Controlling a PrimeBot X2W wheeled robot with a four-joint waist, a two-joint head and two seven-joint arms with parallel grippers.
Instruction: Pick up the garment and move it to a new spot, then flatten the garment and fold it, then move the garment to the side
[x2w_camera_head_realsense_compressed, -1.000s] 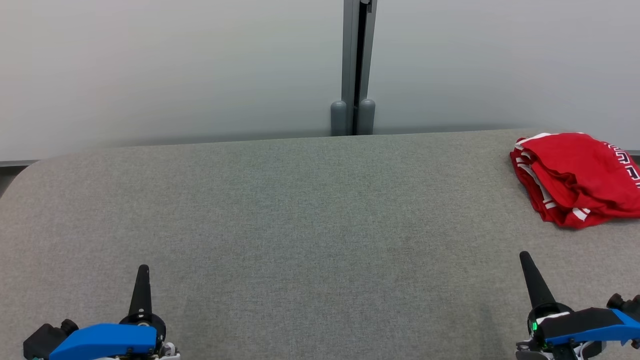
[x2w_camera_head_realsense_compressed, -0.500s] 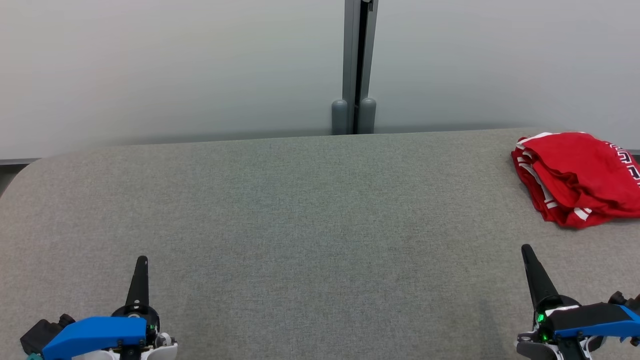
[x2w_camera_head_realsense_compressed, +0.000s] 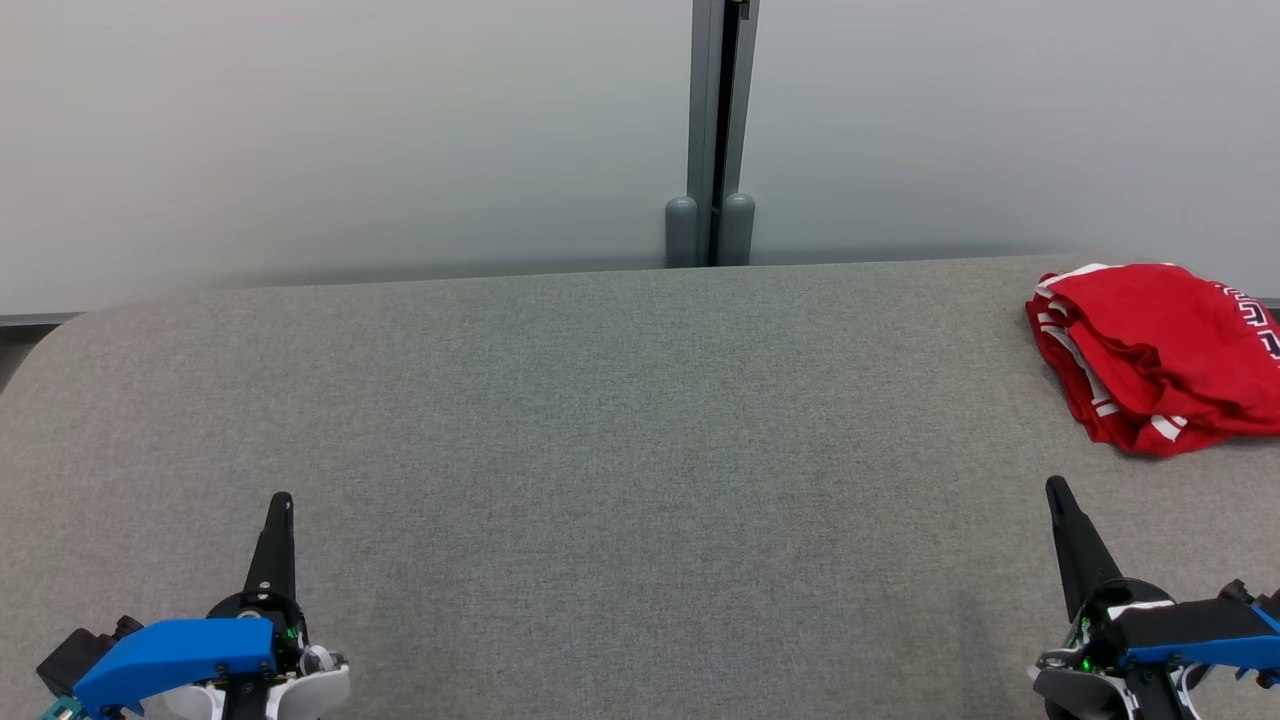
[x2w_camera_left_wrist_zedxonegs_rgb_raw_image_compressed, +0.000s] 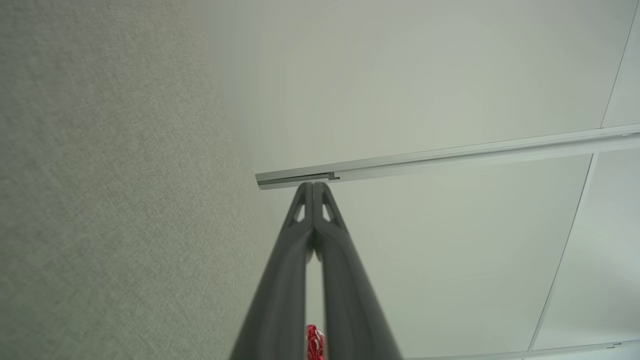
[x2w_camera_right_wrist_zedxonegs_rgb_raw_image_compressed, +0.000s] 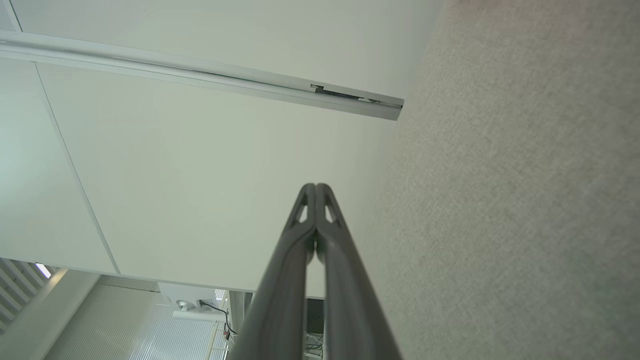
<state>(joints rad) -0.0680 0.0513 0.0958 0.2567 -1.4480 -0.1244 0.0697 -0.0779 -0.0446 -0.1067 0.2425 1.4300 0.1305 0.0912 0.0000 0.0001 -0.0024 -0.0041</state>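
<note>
Garment (x2w_camera_head_realsense_compressed: 1150, 350): red knit fabric with white stripe trim and a band of black-and-white lettering. It is folded into a soft, rumpled stack of several layers. It lies on the far right of the tabletop (x2w_camera_head_realsense_compressed: 620, 450), close to the back edge, and the right edge of the head view cuts it off. A sliver of the same red shows between the finger shanks in the left wrist view. Nothing touches it.

Tabletop: covered in grey-green woven cloth with a fine, even weave. It is flat, and its far left corner is rounded.

Right claw (x2w_camera_head_realsense_compressed: 1053, 487): 2 long dark tapered fingers pressed together tip to tip, holding nothing. It sits near the garment but apart from it, on the near side. The body has a blue and black cover with a green light.

Left claw (x2w_camera_head_realsense_compressed: 281, 500): fingers likewise together and empty, well apart from the garment, at the lower left. The body has a blue cover.

Behind the tabletop are smooth pale wall panels (x2w_camera_head_realsense_compressed: 350, 130), joined by a grey metal post (x2w_camera_head_realsense_compressed: 712, 130) with 2 rounded caps at its foot.

Change over the last second: both claw tips reach further up the head view. The whole picture has drifted slightly to the right. The garment keeps its place and shape on the tabletop.
</note>
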